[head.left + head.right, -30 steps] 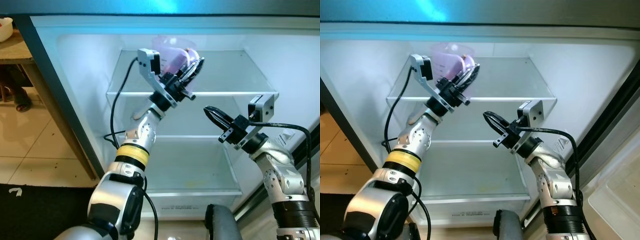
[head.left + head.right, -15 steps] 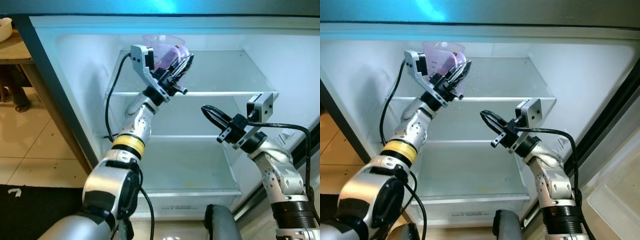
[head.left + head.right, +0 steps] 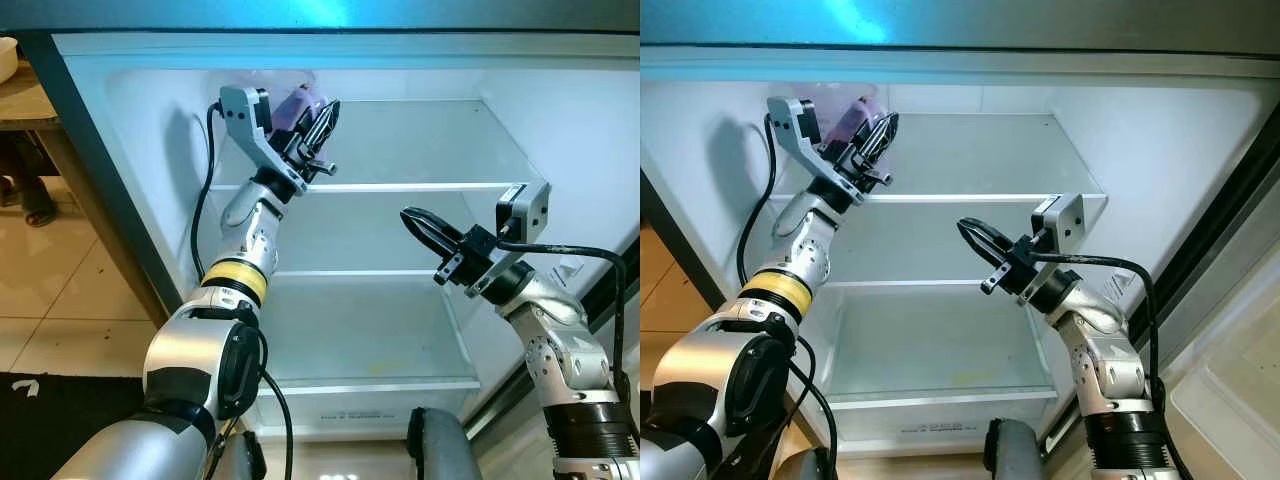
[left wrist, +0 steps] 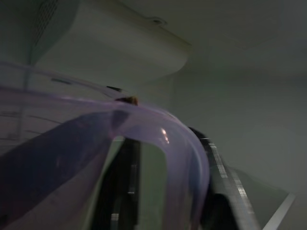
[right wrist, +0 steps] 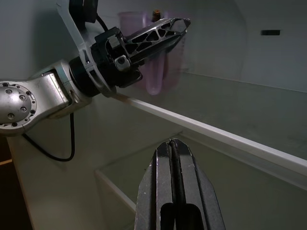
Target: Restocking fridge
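A see-through purple jug [image 3: 296, 101] is held at the far left of the fridge's top glass shelf [image 3: 430, 186], close to the left inner wall. My left gripper [image 3: 326, 118] is shut on the jug's handle, one black finger [image 4: 123, 182] inside the purple loop and one outside. The jug's base is hidden behind the gripper, so I cannot tell whether it rests on the shelf. My right gripper [image 3: 410, 217] hovers shut and holding nothing in front of the middle shelf [image 3: 370, 272], right of centre. The right wrist view looks over its own shut tips [image 5: 173, 143] at the left gripper [image 5: 178, 22] and jug [image 5: 154, 72].
The fridge's three glass shelves are bare, including the lowest [image 3: 390, 384]. Its dark left edge [image 3: 100, 190] runs diagonally beside a wooden table [image 3: 25, 100] carrying a white bowl [image 3: 6, 55]. A black mat [image 3: 60, 410] lies on the tiled floor.
My left arm has swung the purple jug leftward along the top shelf, from the middle to the left wall. The right gripper has hardly moved.
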You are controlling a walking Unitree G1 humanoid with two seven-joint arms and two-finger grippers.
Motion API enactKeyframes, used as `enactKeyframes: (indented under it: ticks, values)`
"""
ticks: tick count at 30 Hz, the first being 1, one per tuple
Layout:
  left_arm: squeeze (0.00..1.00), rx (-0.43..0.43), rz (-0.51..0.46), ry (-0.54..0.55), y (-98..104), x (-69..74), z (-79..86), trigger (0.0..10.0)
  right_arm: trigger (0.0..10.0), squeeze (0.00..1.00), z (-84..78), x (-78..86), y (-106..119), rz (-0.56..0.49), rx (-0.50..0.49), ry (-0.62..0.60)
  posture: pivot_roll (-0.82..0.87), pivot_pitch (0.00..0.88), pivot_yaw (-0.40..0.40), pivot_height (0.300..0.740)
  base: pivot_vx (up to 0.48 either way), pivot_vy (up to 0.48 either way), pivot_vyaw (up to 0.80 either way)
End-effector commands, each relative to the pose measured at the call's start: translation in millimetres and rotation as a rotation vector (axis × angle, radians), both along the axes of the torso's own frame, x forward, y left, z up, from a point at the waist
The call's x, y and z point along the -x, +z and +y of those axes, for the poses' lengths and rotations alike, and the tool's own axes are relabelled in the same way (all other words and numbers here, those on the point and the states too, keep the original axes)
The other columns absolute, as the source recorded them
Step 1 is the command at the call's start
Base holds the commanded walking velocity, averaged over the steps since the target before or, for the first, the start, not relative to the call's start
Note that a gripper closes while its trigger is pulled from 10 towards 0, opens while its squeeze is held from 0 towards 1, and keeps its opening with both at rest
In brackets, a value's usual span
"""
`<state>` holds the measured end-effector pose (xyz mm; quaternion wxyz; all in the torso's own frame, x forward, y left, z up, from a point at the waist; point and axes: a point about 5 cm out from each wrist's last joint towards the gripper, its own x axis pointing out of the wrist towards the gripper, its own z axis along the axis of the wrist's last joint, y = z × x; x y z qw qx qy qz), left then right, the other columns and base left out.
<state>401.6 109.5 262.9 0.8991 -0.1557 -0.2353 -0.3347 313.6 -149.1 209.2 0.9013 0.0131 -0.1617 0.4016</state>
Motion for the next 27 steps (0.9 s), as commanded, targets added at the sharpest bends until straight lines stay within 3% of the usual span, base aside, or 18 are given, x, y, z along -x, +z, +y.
enactKeyframes:
  ticks: [1, 2, 11, 12, 13, 19, 27]
  values:
    - [0.94, -0.01, -0.006, 0.004, 1, -0.4, 3.1, 10.0, 10.0, 0.0, 0.0, 2.1, 2, -0.001, 0.005, 0.01, -0.08, 0.057, -0.018, 0.42, 0.0, 0.0, 0.0]
    - [1.0, -0.005, -0.014, -0.006, 2, 0.2, 1.3, 10.0, 10.0, 0.0, -0.1, 2.2, 2, 0.0, 0.005, 0.011, -0.08, 0.057, -0.018, 0.42, 0.0, 0.0, 0.0]
    - [0.98, 0.023, -0.07, -0.034, 1, 6.2, -12.0, 10.0, 10.0, 0.0, -0.3, 2.6, 2, 0.002, 0.007, 0.012, -0.07, 0.058, -0.014, 0.42, 0.0, 0.0, 0.0]
    - [0.11, 0.026, -0.079, -0.036, -1, 7.9, -14.8, 10.0, 10.0, 0.0, -0.4, 2.6, 2, 0.003, 0.006, 0.012, -0.07, 0.058, -0.014, 0.42, 0.0, 0.0, 0.0]
    - [0.0, 0.036, -0.083, -0.039, -2, 9.5, -17.0, 10.0, 10.0, 0.0, -0.2, 2.5, 2, 0.004, 0.006, 0.012, -0.07, 0.058, -0.013, 0.42, 0.0, 0.0, 0.0]
    - [0.0, 0.045, -0.073, -0.028, -14, 15.1, -24.9, 10.0, 10.0, 0.0, 0.0, 2.4, 1, 0.008, 0.007, 0.013, -0.07, 0.058, -0.012, 0.42, 0.0, 0.0, 0.0]
    - [0.0, 0.06, -0.004, 0.003, -45, 24.4, -32.3, 10.0, 10.0, 0.0, -0.3, 3.3, 0, 0.011, 0.007, 0.016, -0.07, 0.057, -0.009, 0.42, 0.0, 0.0, 0.0]
